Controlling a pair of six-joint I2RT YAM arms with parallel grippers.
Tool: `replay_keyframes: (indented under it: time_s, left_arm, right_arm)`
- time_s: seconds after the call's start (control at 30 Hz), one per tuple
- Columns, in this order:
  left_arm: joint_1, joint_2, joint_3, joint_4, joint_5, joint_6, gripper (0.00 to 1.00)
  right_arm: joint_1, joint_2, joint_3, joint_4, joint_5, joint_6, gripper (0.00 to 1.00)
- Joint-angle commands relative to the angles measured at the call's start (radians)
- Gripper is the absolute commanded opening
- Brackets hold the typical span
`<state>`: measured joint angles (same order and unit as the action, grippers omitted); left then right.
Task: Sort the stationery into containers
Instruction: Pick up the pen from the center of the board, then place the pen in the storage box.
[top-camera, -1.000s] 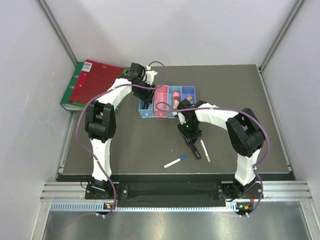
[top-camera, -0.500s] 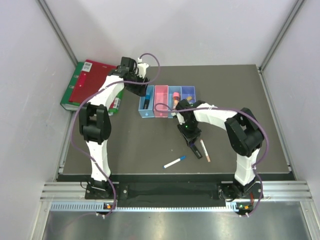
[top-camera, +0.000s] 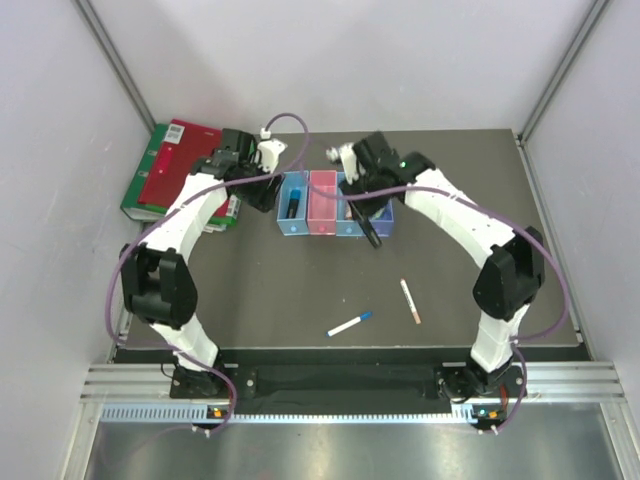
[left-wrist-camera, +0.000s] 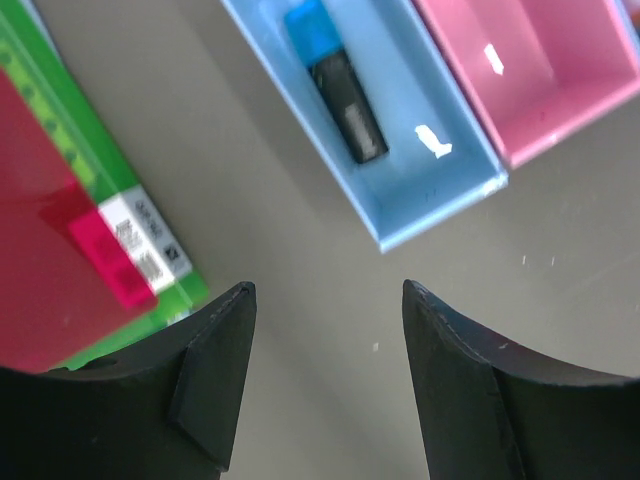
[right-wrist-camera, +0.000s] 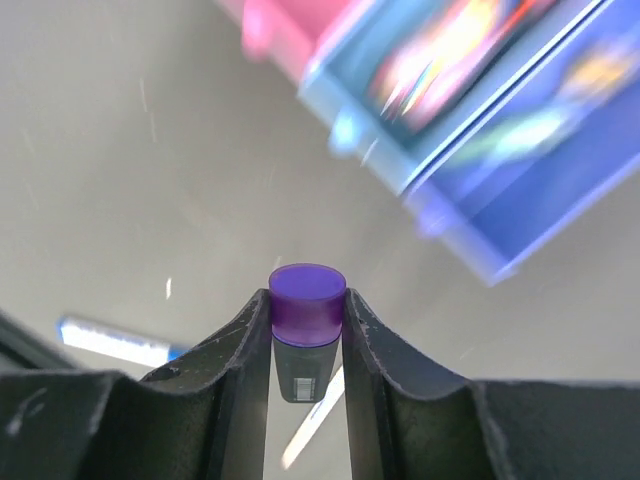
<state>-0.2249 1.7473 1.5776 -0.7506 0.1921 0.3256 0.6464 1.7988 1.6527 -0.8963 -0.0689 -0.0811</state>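
Observation:
The four joined bins (top-camera: 322, 212) stand mid-table: light blue, pink, light blue, purple-blue. A blue-black highlighter (top-camera: 292, 206) lies in the leftmost bin and shows in the left wrist view (left-wrist-camera: 340, 95). My right gripper (top-camera: 369, 218) is shut on the purple-black highlighter (right-wrist-camera: 307, 300), holding it in the air by the purple-blue bin's (right-wrist-camera: 545, 180) front edge. My left gripper (left-wrist-camera: 330, 290) is open and empty, just left of the bins (top-camera: 266, 188). The white blue-capped pen (top-camera: 350, 324) and the thin pinkish pen (top-camera: 410, 301) lie on the table in front.
The red and green binders (top-camera: 180, 170) lie at the back left, close to my left gripper, and also show in the left wrist view (left-wrist-camera: 70, 230). The third bin (right-wrist-camera: 450, 60) holds blurred coloured items. The pink bin (left-wrist-camera: 530, 70) looks empty.
My right gripper has risen from the table near the pens and carried the purple-black highlighter back to the bins' right end. My left gripper has drawn away leftward from the leftmost bin.

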Motion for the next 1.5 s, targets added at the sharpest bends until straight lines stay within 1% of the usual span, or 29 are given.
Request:
replay_keyframes:
  time_s: [0.0,0.03,0.07,0.1,0.13,0.3,0.37,0.5,0.53,0.63,0.77,0.9,1.07,1.47]
  left_arm:
    - [0.004,-0.141,-0.109,-0.015,-0.030,0.058,0.65]
    - [0.004,-0.163,-0.129,-0.015,-0.022,0.072,0.65]
    - [0.004,-0.202,-0.148,-0.015,-0.017,0.078,0.66]
    - [0.004,-0.222,-0.186,-0.013,-0.013,0.084,0.66]
    - [0.004,-0.241,-0.201,-0.010,-0.013,0.090,0.66]
    - [0.004,-0.370,-0.301,0.006,0.001,0.109,0.66]
    - [0.004,-0.426,-0.329,0.025,0.004,0.119,0.66]
    - [0.004,-0.508,-0.396,0.053,0.038,0.141,0.65]
    - [0.004,-0.519,-0.404,0.051,0.043,0.153,0.65]
    - [0.004,-0.551,-0.418,0.023,0.055,0.184,0.65]
    - [0.004,-0.581,-0.442,0.007,0.050,0.211,0.65]
    - [0.004,-0.597,-0.458,0.003,0.053,0.214,0.64]
    - [0.004,-0.600,-0.456,-0.001,0.056,0.207,0.64]
    - [0.004,-0.598,-0.452,0.005,0.047,0.211,0.64]
  right_arm:
    - [-0.048,0.088,0.298,0.031,-0.008,-0.006,0.00]
    - [-0.060,0.138,0.350,0.037,-0.014,0.001,0.00]
    - [-0.065,0.160,0.440,0.045,-0.014,0.016,0.00]
    - [-0.070,0.178,0.470,0.060,-0.015,0.023,0.00]
    - [-0.080,0.210,0.493,0.106,-0.016,0.030,0.00]
    - [-0.111,0.316,0.614,0.218,-0.045,0.104,0.00]
    - [-0.123,0.359,0.636,0.272,-0.089,0.142,0.00]
    - [-0.126,0.407,0.628,0.379,-0.196,0.199,0.00]
    - [-0.125,0.422,0.624,0.429,-0.244,0.214,0.00]
    - [-0.120,0.454,0.613,0.523,-0.314,0.280,0.00]
    - [-0.096,0.485,0.625,0.589,-0.348,0.313,0.00]
    - [-0.077,0.502,0.598,0.674,-0.371,0.342,0.00]
    - [-0.050,0.545,0.590,0.695,-0.397,0.350,0.00]
    - [-0.016,0.623,0.549,0.677,-0.371,0.317,0.00]
